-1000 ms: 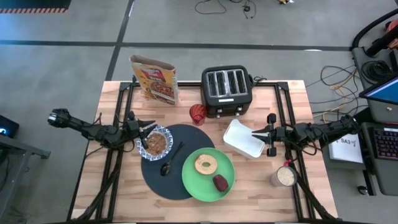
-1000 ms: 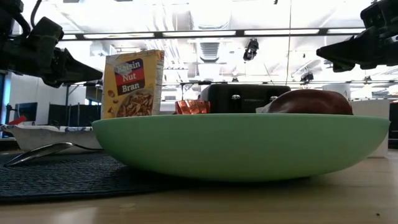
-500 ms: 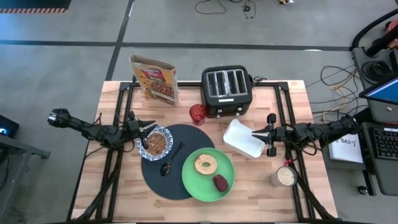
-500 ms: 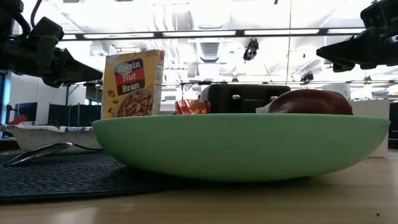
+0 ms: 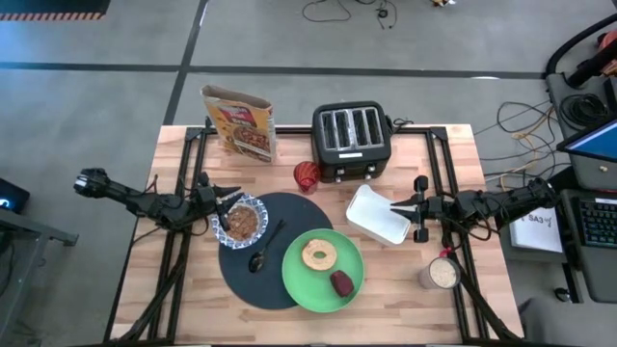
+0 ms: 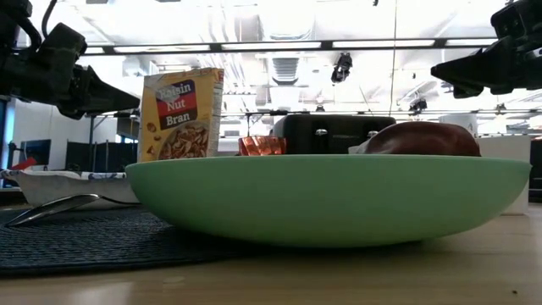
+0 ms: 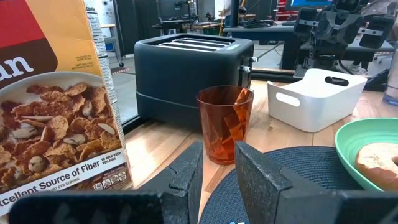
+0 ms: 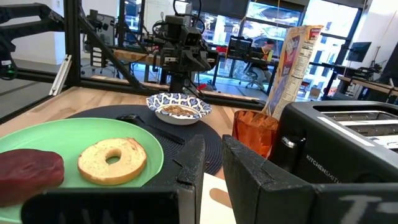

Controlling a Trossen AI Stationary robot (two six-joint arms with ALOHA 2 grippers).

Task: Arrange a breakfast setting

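The big round black mat (image 5: 241, 278) lies mid-table. On it rest the lime-green plate (image 5: 307, 286), the blue-and-white bowl (image 5: 241, 222) with brown cereal, and the dark spoon (image 5: 265, 247) between them. The tan bagel ring (image 5: 319, 255) and the dark-red food lump (image 5: 340, 283) lie on the plate. My left gripper (image 5: 228, 196) hangs in the air by the bowl's far left rim, fingers almost together and empty. My right gripper (image 5: 393, 205) hovers over the white tray's right side, fingers almost together and empty.
A cereal box (image 5: 238, 122) stands at the far left, a black four-slot toaster (image 5: 352, 143) at the far middle, with an orange-red cup (image 5: 307, 176) in front of it. A white tray (image 5: 378, 214) lies right of the mat. A glass jar (image 5: 442, 273) stands near the right edge.
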